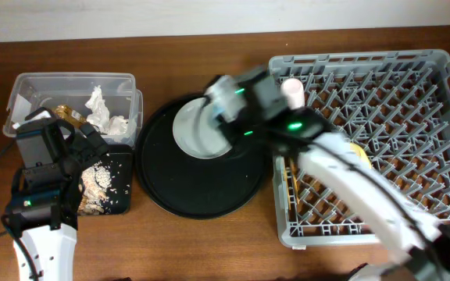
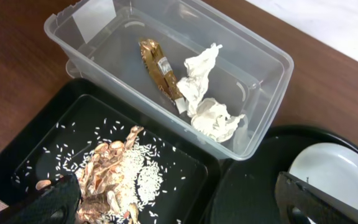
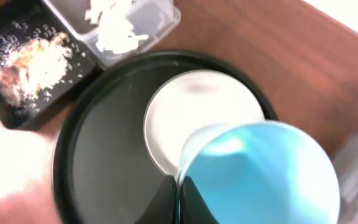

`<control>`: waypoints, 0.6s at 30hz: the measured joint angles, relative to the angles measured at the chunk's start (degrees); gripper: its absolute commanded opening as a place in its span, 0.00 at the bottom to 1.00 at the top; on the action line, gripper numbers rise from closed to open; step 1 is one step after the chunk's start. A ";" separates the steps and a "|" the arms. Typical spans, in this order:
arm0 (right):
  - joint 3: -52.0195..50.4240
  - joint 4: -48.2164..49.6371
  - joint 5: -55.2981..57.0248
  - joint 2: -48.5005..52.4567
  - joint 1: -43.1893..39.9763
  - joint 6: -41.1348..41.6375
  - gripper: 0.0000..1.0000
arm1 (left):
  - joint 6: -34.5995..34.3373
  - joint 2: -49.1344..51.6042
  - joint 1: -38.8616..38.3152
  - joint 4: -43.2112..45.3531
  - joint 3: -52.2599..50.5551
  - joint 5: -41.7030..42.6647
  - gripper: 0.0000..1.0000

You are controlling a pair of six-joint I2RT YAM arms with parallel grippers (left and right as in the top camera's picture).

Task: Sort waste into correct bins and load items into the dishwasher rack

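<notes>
The right gripper (image 3: pixel 179 200) was pinched tight on the rim wall of the light-blue cup (image 3: pixel 263 174). The cup hung above the round black tray (image 3: pixel 98 168), over the pale plate (image 3: pixel 194 115). It seemed to open up toward the wrist, with its axis roughly in line with the fingers, though blur made that unsure. To do the carry well, I'd have wanted it raised clear of the wall of the dishwasher rack (image 1: pixel 350 57). It could then be turned mouth-down over free pegs, away from the pink cup (image 1: pixel 291 90). The left gripper (image 2: pixel 179 205) hovered wide open and empty over the food scraps (image 2: pixel 117 174).
</notes>
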 measured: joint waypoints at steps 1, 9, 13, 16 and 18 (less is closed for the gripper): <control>0.02 -2.62 -4.63 -1.51 -5.05 0.48 0.04 | 0.00 0.00 0.00 -0.11 0.02 0.02 0.99; -1.57 -10.14 -42.88 9.20 -31.61 1.68 0.04 | 0.00 0.00 0.00 -0.11 0.02 0.00 0.99; -3.67 -12.02 -47.01 12.61 -34.18 -0.33 0.04 | 0.00 0.00 0.00 -0.11 0.02 0.00 0.99; -4.85 -11.98 -48.81 12.66 -35.76 -1.99 0.04 | 0.00 0.00 0.00 -0.11 0.02 0.00 0.99; -6.62 -12.00 -50.34 12.66 -37.22 -3.06 0.04 | 0.00 0.00 0.00 -0.11 0.00 0.00 0.99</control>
